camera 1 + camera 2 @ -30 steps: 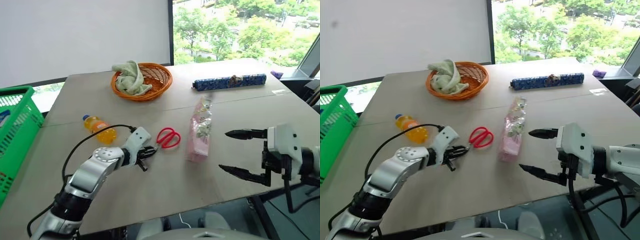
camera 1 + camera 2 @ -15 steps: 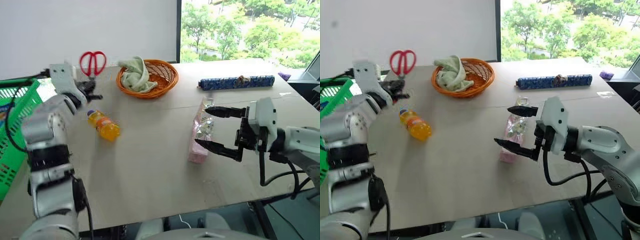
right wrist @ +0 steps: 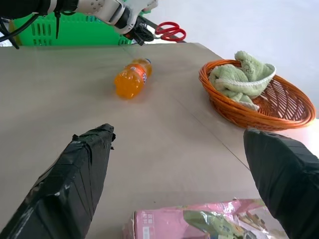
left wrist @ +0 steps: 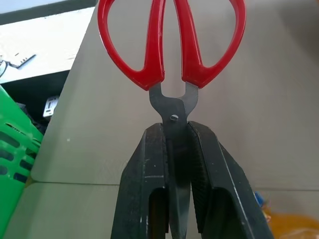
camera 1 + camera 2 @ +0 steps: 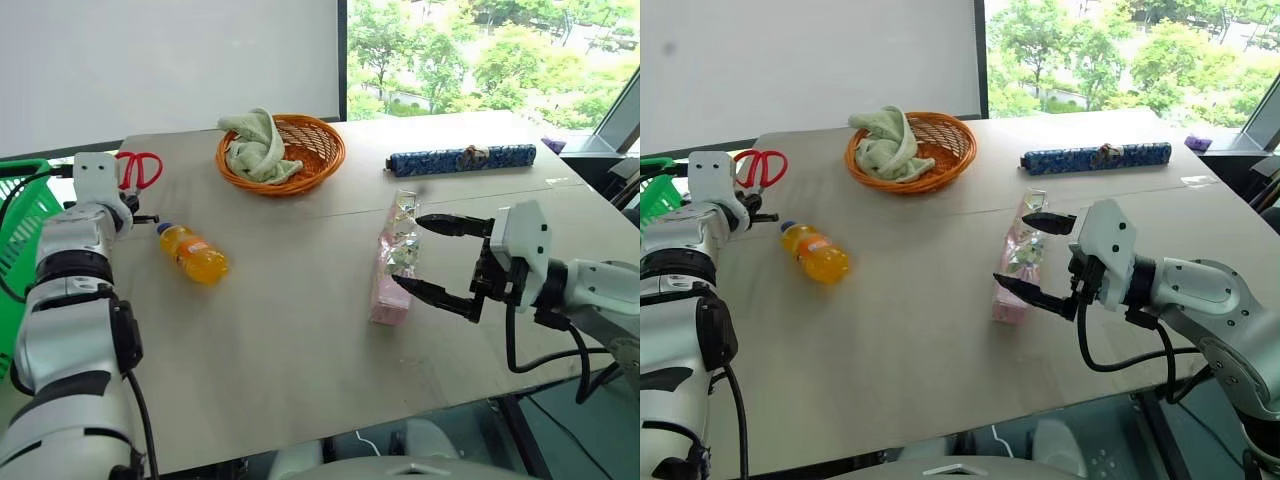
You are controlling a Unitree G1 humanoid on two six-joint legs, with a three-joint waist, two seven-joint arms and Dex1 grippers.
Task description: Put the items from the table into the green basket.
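Observation:
My left gripper [image 4: 174, 133] is shut on the blades of the red-handled scissors [image 5: 138, 169], held in the air over the table's [image 5: 300, 340] far left edge. The green basket [image 5: 18, 205] stands just past that edge, left of the gripper. An orange bottle [image 5: 195, 254] with a blue cap lies on the left part of the table. The pink-and-silver packet [image 5: 392, 262] lies at centre right. My right gripper [image 5: 407, 250] is open, its fingertips at the packet's right side, one over its far end and one by its near end.
A round orange wicker basket [image 5: 310, 150] with a green cloth [image 5: 250, 143] sits at the back centre. A long blue patterned roll [image 5: 460, 160] lies at the back right. A wide bare stretch of tabletop lies between the bottle and the packet.
My left arm lifted the scissors off the middle of the table and swung them left toward the green basket. My right gripper moved in to the packet, still open. The camera shifted too.

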